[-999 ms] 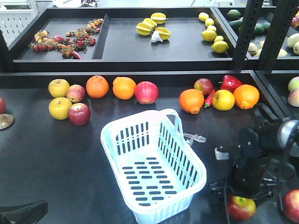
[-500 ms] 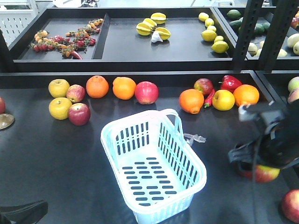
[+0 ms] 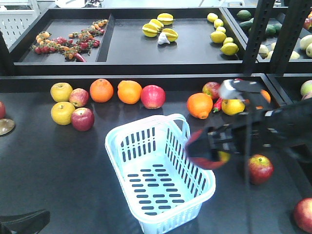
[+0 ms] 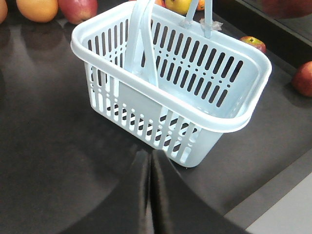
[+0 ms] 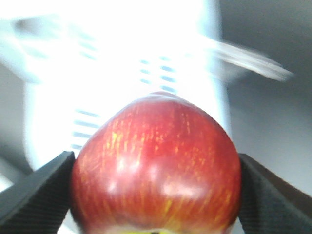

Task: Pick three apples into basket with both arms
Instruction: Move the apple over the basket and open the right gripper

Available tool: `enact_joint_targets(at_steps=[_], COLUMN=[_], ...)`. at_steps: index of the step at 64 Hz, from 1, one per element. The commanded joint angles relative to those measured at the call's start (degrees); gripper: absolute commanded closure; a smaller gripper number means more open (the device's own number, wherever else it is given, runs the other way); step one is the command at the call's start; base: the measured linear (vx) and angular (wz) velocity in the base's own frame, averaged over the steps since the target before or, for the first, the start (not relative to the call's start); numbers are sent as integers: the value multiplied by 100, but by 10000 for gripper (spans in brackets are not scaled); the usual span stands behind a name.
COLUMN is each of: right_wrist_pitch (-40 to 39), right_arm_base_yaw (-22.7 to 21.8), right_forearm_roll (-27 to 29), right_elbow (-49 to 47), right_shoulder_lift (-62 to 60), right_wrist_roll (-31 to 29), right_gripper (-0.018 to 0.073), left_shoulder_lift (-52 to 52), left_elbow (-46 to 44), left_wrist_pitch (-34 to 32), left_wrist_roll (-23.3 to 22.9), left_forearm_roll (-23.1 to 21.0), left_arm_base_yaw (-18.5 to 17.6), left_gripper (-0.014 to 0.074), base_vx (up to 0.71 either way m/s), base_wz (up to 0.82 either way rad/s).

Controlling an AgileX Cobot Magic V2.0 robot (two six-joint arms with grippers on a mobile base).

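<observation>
Right hand [image 5: 155, 163]: clamped on a red apple. In the wrist view I see its black fingers [image 5: 34, 195] pressed against both sides of the fruit.
Held apple [image 5: 156, 180]: dark red with yellow streaks, filling the gap between the fingers. In the front view it is a red blur [image 3: 204, 155] at the basket's 3 o'clock rim. I cannot tell whether it is over the rim or just outside it.
Right arm: blurred in the front view, reaching in from 3 o'clock.
Basket [image 3: 144, 124]: pale blue-white and upright on the dark tabletop [image 3: 48, 161]. I see no fruit on its slotted bottom.
Left hand [image 4: 150, 157]: fingers pressed together with nothing between them. It is low over the tabletop, well to the left of the basket, at 6 o'clock in its own view.
Loose apple [image 3: 260, 168]: on the tabletop at the basket's 3 o'clock, beyond the right arm and apart from the basket.
Corner apple [image 3: 303, 214]: at 4 o'clock, cut by the frame edge.
Left apple [image 3: 83, 118]: at 10 o'clock, touching a yellow apple [image 3: 63, 112].
Back apple [image 3: 152, 96]: at 12 o'clock, beside two oranges [image 3: 129, 91] in the row along the tabletop's far edge.
</observation>
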Motion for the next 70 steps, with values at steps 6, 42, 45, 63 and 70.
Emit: enact_joint_targets(at_steps=[6,42,45,63,70], right_wrist_pitch=[-638,-945,-946,-741,-611], right_arm_base_yaw=[525,722,722,702,702], right_forearm_roll=[867,1010,1010,640,-146], right_elbow=[-192,-469,-490,-505,-505], right_shoulder_lift=[566,1226,1226,971,652], right_wrist_roll=[-606,-926,-926,-696,-47], right_gripper=[551,-159,-159,1,197], left_shoulder_lift=[-11,-11,-11,-11,-11], left_elbow=[-163,-163,-163,-163,-163], left_wrist_pitch=[-232,-237,-243,-248,-254], left_wrist_roll=[-50,-50,-50,-50,-50], left_forearm_roll=[-134,-134,-134,-134,-134], left_arm_base_yaw=[-22,-22,-22,-22,-22], left_gripper=[604,603,603,603,603], base_vx=[0,0,0,0,0], base_wz=[0,0,0,0,0])
